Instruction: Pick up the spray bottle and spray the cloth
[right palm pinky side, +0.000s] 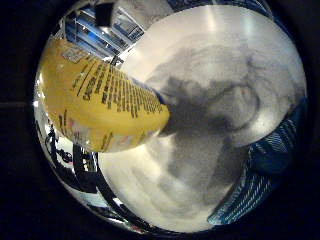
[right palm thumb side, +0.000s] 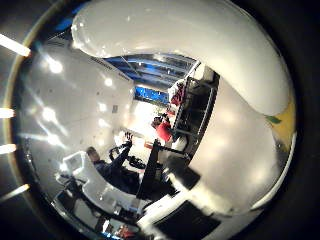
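The spray bottle (right palm pinky side: 100, 95) is yellow with black print. In the right little finger side palm view it fills one side, close against my palm and held above a white surface (right palm pinky side: 215, 40). A dark grey patch (right palm pinky side: 215, 100) lies on that surface beside the bottle; I cannot tell whether it is cloth or shadow. In the right thumb side palm view a broad white rounded form (right palm thumb side: 190, 40) with a yellow edge (right palm thumb side: 287, 125) arches close over the palm. A white and black finger of my right hand (right palm thumb side: 185, 185) curls in there.
Blue striped material (right palm pinky side: 262, 165) shows past the white surface's edge. The right thumb side palm view looks out into a room with ceiling lights (right palm thumb side: 50, 65), dark furniture (right palm thumb side: 195, 110) and a red object (right palm thumb side: 162, 130).
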